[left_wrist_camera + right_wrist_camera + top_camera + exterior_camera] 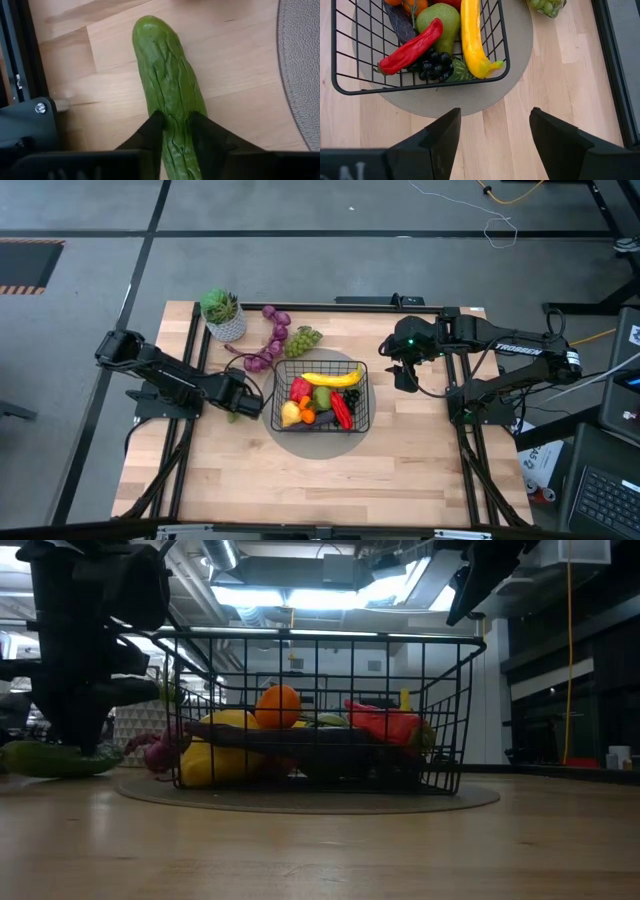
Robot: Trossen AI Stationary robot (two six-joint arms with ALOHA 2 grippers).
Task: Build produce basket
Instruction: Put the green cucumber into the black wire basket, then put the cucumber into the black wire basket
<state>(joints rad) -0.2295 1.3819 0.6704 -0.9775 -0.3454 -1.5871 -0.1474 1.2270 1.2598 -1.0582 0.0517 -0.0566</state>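
The black wire basket [320,395] stands on a round grey mat [300,442] at the table's middle. It holds a banana [333,378], a pear, red peppers, black grapes and yellow-orange fruit. My left gripper [240,405] is just left of the basket, nearly shut over a green cucumber [167,85] that lies on the table. My right gripper [495,130] is open and empty, above the table to the basket's right [405,370]. Purple grapes [270,340] and green grapes [303,338] lie on the table beyond the basket. My left gripper has its two fingertips over the cucumber's top, inside its two long sides [175,125]. The fingers come from above, pointing down, and lie across it. The cucumber lies on the table [60,758], its long free end reaching away from the fingers.
A white pot with a green plant [222,315] stands at the far left of the table. Black frame rails [190,440] run along the table's left and right sides. Bare wood lies in front of the basket [320,480].
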